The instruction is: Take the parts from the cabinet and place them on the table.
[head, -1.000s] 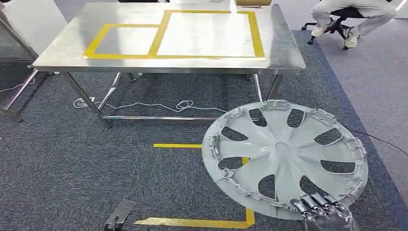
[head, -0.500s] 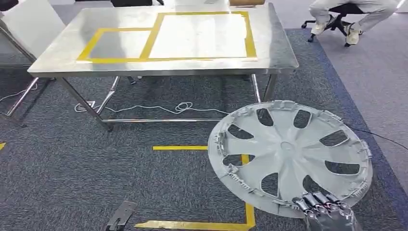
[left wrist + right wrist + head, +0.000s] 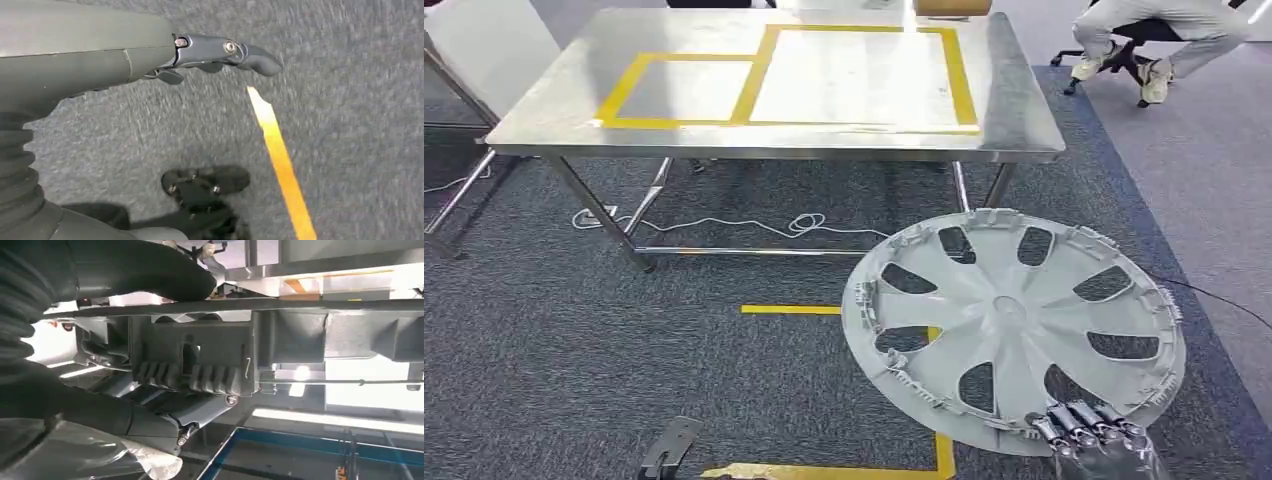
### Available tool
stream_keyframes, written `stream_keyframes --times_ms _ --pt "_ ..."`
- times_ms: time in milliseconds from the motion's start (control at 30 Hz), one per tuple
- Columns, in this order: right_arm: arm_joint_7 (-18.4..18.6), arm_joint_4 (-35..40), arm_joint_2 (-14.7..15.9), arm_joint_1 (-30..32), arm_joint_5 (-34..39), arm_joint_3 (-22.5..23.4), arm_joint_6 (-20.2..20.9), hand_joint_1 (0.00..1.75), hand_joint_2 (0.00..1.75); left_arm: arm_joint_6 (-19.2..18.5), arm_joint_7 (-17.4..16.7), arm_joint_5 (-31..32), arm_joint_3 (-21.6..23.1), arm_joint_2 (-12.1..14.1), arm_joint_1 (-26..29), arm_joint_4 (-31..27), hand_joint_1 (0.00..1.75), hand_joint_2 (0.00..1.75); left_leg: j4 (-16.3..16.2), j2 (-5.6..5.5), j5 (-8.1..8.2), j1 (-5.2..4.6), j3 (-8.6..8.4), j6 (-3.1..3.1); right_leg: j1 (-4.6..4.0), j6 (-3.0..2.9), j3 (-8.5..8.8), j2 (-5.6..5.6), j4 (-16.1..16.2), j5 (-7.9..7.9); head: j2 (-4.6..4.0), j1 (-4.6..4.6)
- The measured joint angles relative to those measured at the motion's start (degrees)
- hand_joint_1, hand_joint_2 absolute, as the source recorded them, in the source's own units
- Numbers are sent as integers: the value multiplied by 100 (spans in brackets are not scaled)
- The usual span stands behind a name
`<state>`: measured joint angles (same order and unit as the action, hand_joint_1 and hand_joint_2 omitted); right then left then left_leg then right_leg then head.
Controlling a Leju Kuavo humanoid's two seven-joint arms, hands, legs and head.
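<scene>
Right hand (image 3: 1096,440): nearest the camera in the head view; fingers hooked over the near rim of the wheel cover, thumb clamped on the rim's clip section in the right wrist view; grip at the edge, likely the one part thin enough to pinch.
Wheel cover (image 3: 1012,327): grey, spoked, clip side up; carried clear of the carpet, roughly flat with a slight tilt, in front of the body; well short of the table and not yet over it.
Left hand (image 3: 220,52): hanging at the side above the carpet; nothing held, fingers loosely extended.
Floor tape (image 3: 792,309): yellow lines on the carpet between robot and table, presumably a standing mark.
Table (image 3: 1024,120): steel top ahead; yellow-taped rectangles (image 3: 859,70), presumably the drop zones, with nothing set in them.
Person (image 3: 1164,30): seated on a chair beyond the table's far right corner, well apart.
Status: carrying stage; placement outstanding.
</scene>
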<state>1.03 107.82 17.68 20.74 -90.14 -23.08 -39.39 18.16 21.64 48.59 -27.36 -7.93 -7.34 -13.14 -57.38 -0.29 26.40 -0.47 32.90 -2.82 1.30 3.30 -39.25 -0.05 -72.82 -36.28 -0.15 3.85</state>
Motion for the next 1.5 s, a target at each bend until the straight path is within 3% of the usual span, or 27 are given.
stream_keyframes --times_ms 33,67,100,167,233,333,400,500,533,567,600,667,700,767,833,900,933,1033,1067,1100,1133,1200,1267,1333,1400,1433,1500 --pt "0 0 0 4 0 0 0 143 175 2 0 2 0 -4 10 0 0 175 -2 0 10 -13 -5 -12 -2 4 -191 0 -290 -37 0 0" --pt "0 0 0 12 0 0 0 143 175 2 0 2 0 -9 16 0 0 175 -2 -1 22 -21 -22 -16 -2 -3 -244 0 -286 82 0 0" --pt "2 0 0 17 0 0 0 143 175 2 0 0 0 -13 15 0 0 175 -3 -5 40 -25 -46 -16 -7 -12 -145 0 -8 326 0 -2" --pt "2 0 0 16 2 0 0 143 175 2 0 0 -2 -13 13 0 0 175 -11 -18 95 -25 -124 10 -9 -50 362 -3 1090 918 0 0" --pt "0 2 0 -4 0 -2 0 143 175 2 0 0 0 -13 4 0 0 175 -69 -22 147 -72 -106 74 -40 -98 607 -3 1501 870 0 -7" --pt "2 0 0 4 2 -4 0 143 175 2 0 0 0 -15 7 0 0 175 -42 -17 151 -48 -121 120 -63 -183 594 14 1472 862 0 11" --pt "2 0 0 10 2 -4 0 143 175 6 0 2 0 -2 1 -2 0 175 -213 -10 298 -55 -92 214 -4 -247 663 -1 1527 867 2 37" --pt "2 0 0 -4 0 -6 0 143 175 6 0 0 -2 -2 8 -2 0 175 -1462 -7 893 23 506 292 0 -307 696 -11 1526 828 2 70" --pt "2 0 0 -4 0 -7 0 143 175 6 0 0 -2 -2 17 -2 0 175 -1808 -7 987 38 692 308 0 -306 706 -8 1524 815 2 70" --pt "2 0 0 -1 0 -6 0 143 175 6 0 0 -2 -2 24 -2 0 175 -1891 -6 927 53 763 317 2 -302 727 -3 1524 800 2 72" --pt "2 0 0 2 0 -7 0 143 175 6 0 0 -2 -2 25 -2 0 175 -1708 -5 722 67 701 320 3 -291 756 2 1523 779 0 72" --pt "2 0 0 0 0 -11 0 143 175 9 0 0 -2 0 21 -2 0 175 -766 -2 122 72 310 290 6 -259 841 12 1523 731 2 72" --pt "2 0 0 -2 0 -11 0 143 175 9 0 0 -4 0 22 -2 0 175 -260 -2 -82 69 113 258 8 -231 866 10 1529 702 2 70" --pt "0 0 0 -14 0 -11 0 143 175 6 0 0 -7 0 0 -2 0 175 -116 2 59 33 29 219 -20 -166 841 17 1511 688 2 70" --pt "0 0 0 -22 0 -24 0 143 175 4 0 2 -7 2 16 -2 0 175 -133 -3 80 12 55 175 -8 -98 854 3 1560 684 2 70" --pt "0 0 2 -19 2 -24 0 143 175 13 0 2 -9 2 18 -2 0 175 -2 -3 51 58 -62 100 -1 -24 842 2 1496 601 2 59" --pt "0 0 2 -27 0 -24 0 143 175 13 0 7 -9 2 4 -2 0 175 9 -1 62 62 -85 53 -6 -28 727 2 1254 479 0 24" --pt "0 0 2 -30 9 -26 0 143 175 9 0 9 -7 -11 4 -2 0 175 3 3 110 27 -110 -12 -7 1 -119 2 -201 -38 0 7" --pt "0 0 2 -25 9 -26 0 143 175 9 0 9 -7 -11 10 -2 0 175 2 3 130 17 -131 -19 -6 1 -264 1 -371 -2 0 7" --pt "0 0 2 -19 9 -26 0 143 175 9 0 9 -9 -11 13 -2 0 175 1 0 161 10 -173 -18 -6 -5 -264 1 -242 204 2 9" --pt "2 0 2 -15 11 -26 0 143 175 9 0 9 -9 -11 13 -2 0 175 1 -10 196 7 -222 -10 -7 -15 -130 0 115 492 2 0" --pt "2 0 2 -18 13 -26 0 143 175 2 0 9 -9 -13 14 -2 0 175 -4 -17 298 2 -358 29 -8 -55 359 -9 1260 1105 2 0" --pt "0 7 2 -47 13 -26 -2 143 175 2 0 9 -9 -11 1 -2 0 175 -48 -19 357 -38 -332 96 -35 -119 553 -2 1459 922 2 -4" --pt "-2 0 2 -36 11 -26 -4 143 175 0 0 11 -7 -13 1 -2 0 175 -10 -11 372 -24 -348 141 -60 -174 537 15 1434 887 2 15" --pt "2 0 2 -21 13 -28 -4 143 175 2 0 9 -7 0 -6 -9 0 175 -56 -12 459 -26 -386 209 2 -223 615 9 1499 873 2 13" --pt "2 0 2 -21 13 -26 -4 143 175 4 2 9 -7 -2 -18 -9 0 175 -265 0 548 -23 -304 261 4 -259 664 2 1519 848 2 68" --pt "2 0 2 -44 11 -26 -4 143 175 4 2 11 -9 -2 -19 -9 0 175 -1188 1 934 28 211 313 4 -309 717 -8 1519 792 2 79"
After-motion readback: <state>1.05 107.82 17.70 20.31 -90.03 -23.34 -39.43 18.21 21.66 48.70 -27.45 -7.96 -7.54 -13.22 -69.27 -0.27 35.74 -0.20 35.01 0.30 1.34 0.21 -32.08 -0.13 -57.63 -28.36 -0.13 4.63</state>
